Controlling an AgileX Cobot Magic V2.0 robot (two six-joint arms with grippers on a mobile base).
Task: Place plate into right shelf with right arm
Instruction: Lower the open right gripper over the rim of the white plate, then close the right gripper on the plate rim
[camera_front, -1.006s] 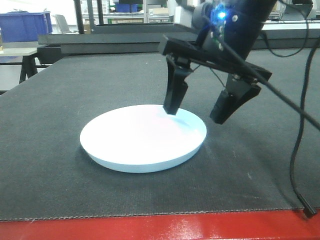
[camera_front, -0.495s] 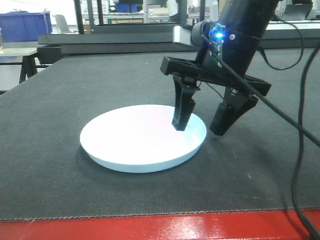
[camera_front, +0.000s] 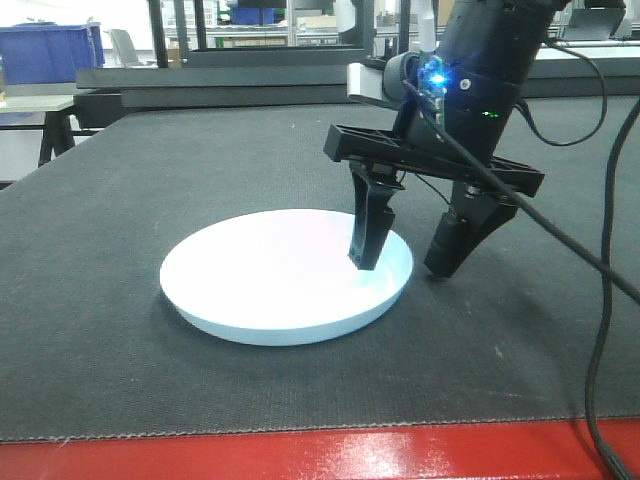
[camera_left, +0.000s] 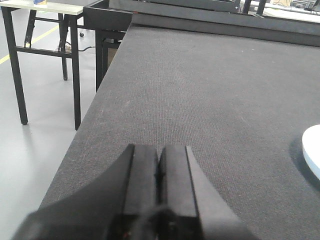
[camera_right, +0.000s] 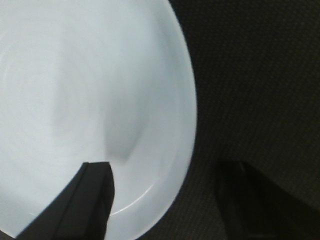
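Note:
The white plate (camera_front: 285, 275) lies flat on the dark mat (camera_front: 120, 180). My right gripper (camera_front: 405, 268) is open and straddles the plate's right rim: one finger (camera_front: 368, 235) is inside the plate, the other (camera_front: 458, 240) is outside on the mat. The right wrist view shows the plate (camera_right: 90, 100) with its rim between the two fingers of the gripper (camera_right: 165, 170). My left gripper (camera_left: 159, 152) is shut and empty, well above the mat, with the plate's edge (camera_left: 312, 150) at the far right. The right shelf is out of view.
The red table edge (camera_front: 300, 455) runs along the front. A black cable (camera_front: 600, 330) hangs at the right. A blue bin (camera_front: 50, 50) and dark frames stand behind the table. The mat's left edge drops to the floor (camera_left: 30, 125) beside a table leg.
My right gripper has moved down and slightly right, so that its inner finger now sits inside the plate's right rim. The plate has not moved.

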